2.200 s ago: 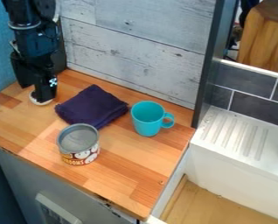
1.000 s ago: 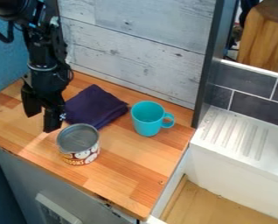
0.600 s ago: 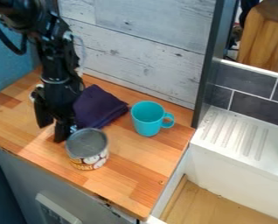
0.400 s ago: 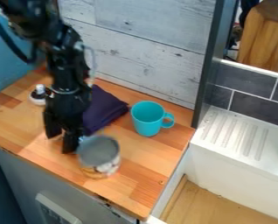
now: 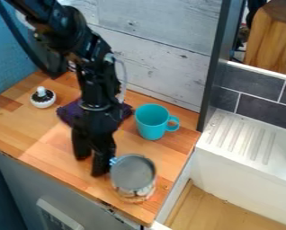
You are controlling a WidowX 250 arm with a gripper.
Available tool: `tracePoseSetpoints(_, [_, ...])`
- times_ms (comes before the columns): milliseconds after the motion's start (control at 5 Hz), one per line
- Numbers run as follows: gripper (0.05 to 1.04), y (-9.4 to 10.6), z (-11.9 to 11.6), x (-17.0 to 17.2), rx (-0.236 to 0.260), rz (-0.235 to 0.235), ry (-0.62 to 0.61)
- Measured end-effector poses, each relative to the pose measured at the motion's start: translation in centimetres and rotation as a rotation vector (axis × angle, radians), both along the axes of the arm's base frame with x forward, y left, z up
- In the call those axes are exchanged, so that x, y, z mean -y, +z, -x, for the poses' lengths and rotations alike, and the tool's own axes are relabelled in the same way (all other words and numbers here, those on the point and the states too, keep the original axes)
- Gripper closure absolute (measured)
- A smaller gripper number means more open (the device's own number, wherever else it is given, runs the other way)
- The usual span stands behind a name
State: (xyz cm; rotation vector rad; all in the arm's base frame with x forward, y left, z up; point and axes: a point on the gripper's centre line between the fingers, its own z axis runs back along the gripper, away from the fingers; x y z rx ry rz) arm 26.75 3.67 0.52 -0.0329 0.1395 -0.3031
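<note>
The can (image 5: 133,173) has slid toward four o'clock alongside my gripper (image 5: 91,165). Its jaws stand apart, one touching the can, at their three o'clock. Outward, I see purple cloth (image 5: 67,113) at twelve, teal mug (image 5: 150,126) between one and two.

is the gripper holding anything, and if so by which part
Nothing is held: the gripper is open, one finger right beside the can.
</note>
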Motion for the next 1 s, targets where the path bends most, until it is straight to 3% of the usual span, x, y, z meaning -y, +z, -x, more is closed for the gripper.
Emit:
tracePoseSetpoints(200, [0.083,1.9,-0.2,-0.2,0.04,-0.032,0.045])
tracePoseSetpoints(400, [0.082,4.6,-1.2,-2.5,0.108,-0.102,0.115])
tracePoseSetpoints(600, [0.083,7.2,-2.8,-5.6,0.174,-0.115,0.171])
tracePoseSetpoints(800, [0.082,7.3,-4.8,-7.1,0.194,-0.053,0.175])
tracePoseSetpoints(1000, [0.083,6.1,-5.9,-8.0,0.178,-0.048,0.167])
